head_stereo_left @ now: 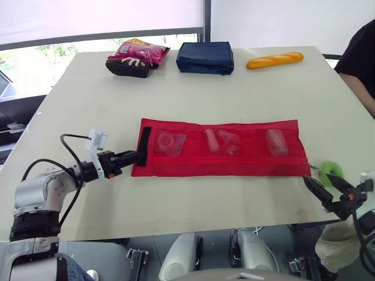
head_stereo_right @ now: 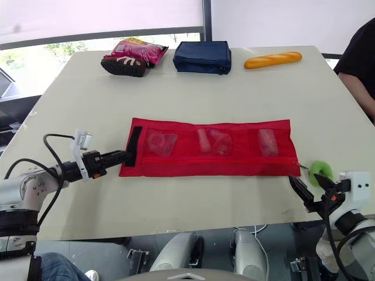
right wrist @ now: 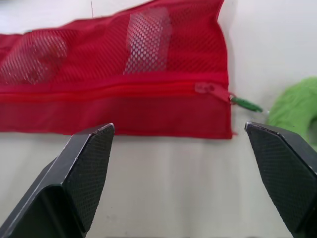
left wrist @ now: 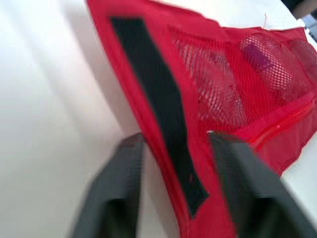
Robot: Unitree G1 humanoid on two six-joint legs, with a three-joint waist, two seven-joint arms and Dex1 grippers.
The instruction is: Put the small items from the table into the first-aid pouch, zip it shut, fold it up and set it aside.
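The red first-aid pouch lies flat and unfolded across the middle of the table, with small items showing through its three mesh pockets. Its zipper slider, with a green pull, sits at the pouch's right end. My left gripper is at the pouch's left end, open, its fingers standing either side of the edge that carries the black strip. My right gripper is open just off the pouch's right front corner, holding nothing. A green roll lies beside it near the table's edge.
Along the far side sit a pink snack bag, a navy zip case and a toy baguette. A person in a dark sleeve is at the far right. The table's front edge runs close to my right gripper.
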